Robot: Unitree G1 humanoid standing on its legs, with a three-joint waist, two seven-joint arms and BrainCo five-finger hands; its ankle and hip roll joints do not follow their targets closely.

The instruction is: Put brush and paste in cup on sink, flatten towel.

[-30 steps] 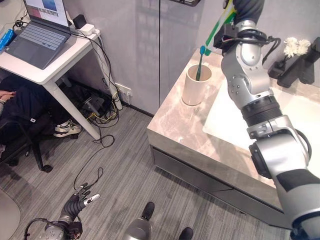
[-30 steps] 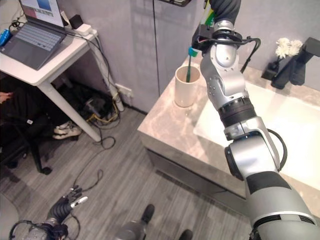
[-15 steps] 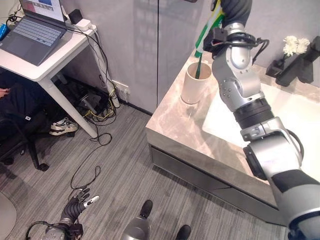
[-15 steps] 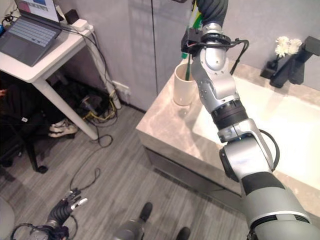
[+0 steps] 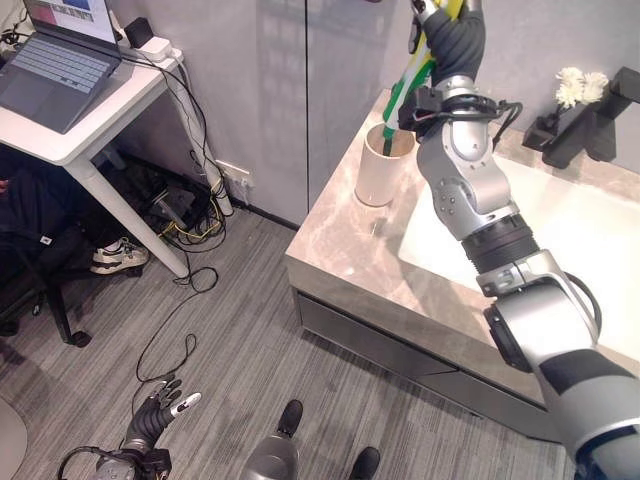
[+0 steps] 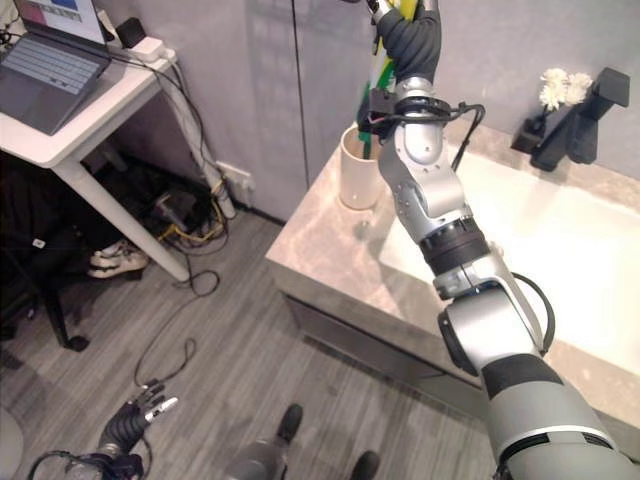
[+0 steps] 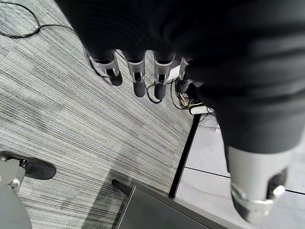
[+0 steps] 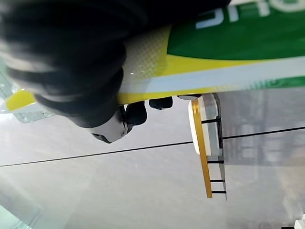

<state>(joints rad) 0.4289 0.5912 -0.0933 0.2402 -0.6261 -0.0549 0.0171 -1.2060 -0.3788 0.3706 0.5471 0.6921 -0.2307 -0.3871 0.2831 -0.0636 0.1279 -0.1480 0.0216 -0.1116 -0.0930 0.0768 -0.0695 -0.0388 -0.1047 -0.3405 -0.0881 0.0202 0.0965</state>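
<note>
The green and yellow toothpaste tube [image 5: 418, 62] is held tilted with its lower end just above the cream cup [image 5: 380, 168], its upper part leaning up toward the wall. The cup sits upright on the marble sink counter [image 5: 345, 240], near the counter's left back corner and just beside the white basin [image 6: 560, 240]. The right hand [image 6: 408, 30] is raised above the cup, its fingers wrapped round the upper part of the tube; in the right wrist view the dark-tipped fingers [image 8: 136, 113] curl against the tube's yellow and green face, so the hand is grasping it. A green toothbrush is in the cup, partly hidden behind the tube.

At the back of the counter stands a black faucet [image 5: 590, 125] with a small white flower [image 5: 575, 85] beside it. The left hand [image 5: 160, 418] hangs low over the grey plank floor [image 5: 250, 360], fingers straight and relaxed, holding nothing. To the left, a laptop [image 5: 55, 65] lies open on a white desk [image 5: 95, 135].
</note>
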